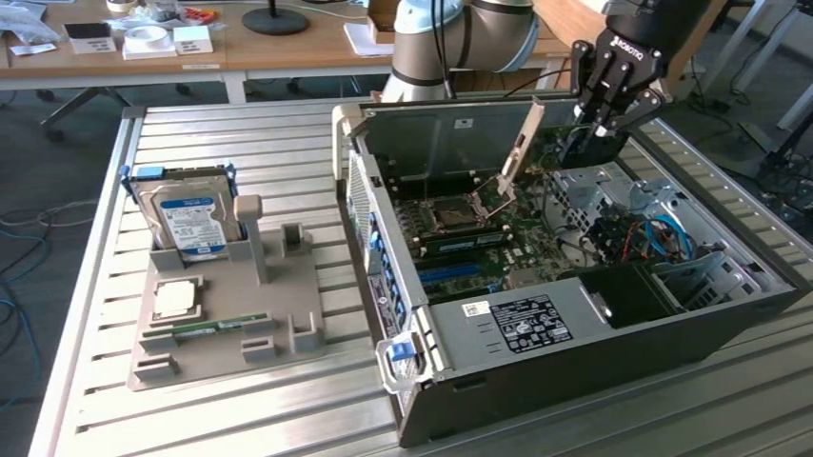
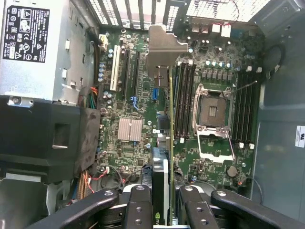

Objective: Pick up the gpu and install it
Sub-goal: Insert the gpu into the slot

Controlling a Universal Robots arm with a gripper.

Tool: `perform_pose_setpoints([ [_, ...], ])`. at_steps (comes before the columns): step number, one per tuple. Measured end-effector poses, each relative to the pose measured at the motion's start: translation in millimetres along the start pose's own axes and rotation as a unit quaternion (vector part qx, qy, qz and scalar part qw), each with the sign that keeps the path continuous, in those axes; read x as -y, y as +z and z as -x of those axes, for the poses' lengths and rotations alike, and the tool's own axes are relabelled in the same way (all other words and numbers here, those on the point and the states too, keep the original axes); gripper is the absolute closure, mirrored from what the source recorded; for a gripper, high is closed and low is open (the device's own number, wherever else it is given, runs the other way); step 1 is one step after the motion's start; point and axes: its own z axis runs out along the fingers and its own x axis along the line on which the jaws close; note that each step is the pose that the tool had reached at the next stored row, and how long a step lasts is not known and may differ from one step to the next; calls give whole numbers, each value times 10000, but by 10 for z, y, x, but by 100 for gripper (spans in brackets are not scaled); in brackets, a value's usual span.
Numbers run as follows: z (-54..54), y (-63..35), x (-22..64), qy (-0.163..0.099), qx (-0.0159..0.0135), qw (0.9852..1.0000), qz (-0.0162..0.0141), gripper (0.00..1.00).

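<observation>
Wrist view: hand (image 2: 162,202) clenched on the gpu (image 2: 170,109), card edge-on over the motherboard (image 2: 190,162). Exterior view puts it upper right, inside the open case (image 1: 546,381), leaning. Danger, I reckon: a skewed card goes in crooked, jams, or clips neighbouring parts.

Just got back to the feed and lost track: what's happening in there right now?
The arm's pincer is clamped on the gpu, holding it edge-down over the motherboard inside the open computer case. The card looks not yet seated in a slot. The hard drive stands in the holder beside the case.
</observation>
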Motion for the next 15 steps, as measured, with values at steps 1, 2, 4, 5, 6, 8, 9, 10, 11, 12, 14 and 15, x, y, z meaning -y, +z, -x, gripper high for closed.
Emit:
perform_pose_setpoints([
  [1,0,0,0,0,0,10000,0,73],
  [2,0,0,0,0,0,10000,0,73],
  [4,0,0,0,0,0,10000,0,73],
  [5,0,1,-1,0,0,10000,-9,73],
  [6,1,2,-7,0,-4,10000,-47,73],
  [8,3,8,-26,0,-13,9999,-171,73],
  [9,3,9,-34,1,-16,9998,-197,73],
  [10,4,11,-38,13,-13,9998,-197,73],
  [11,4,12,-38,63,-12,9998,-198,73],
  [12,4,13,-38,136,-9,9997,-198,73],
  [14,4,17,-39,293,-1,9994,-198,73],
  [15,5,17,-39,327,0,9993,-198,73],
])
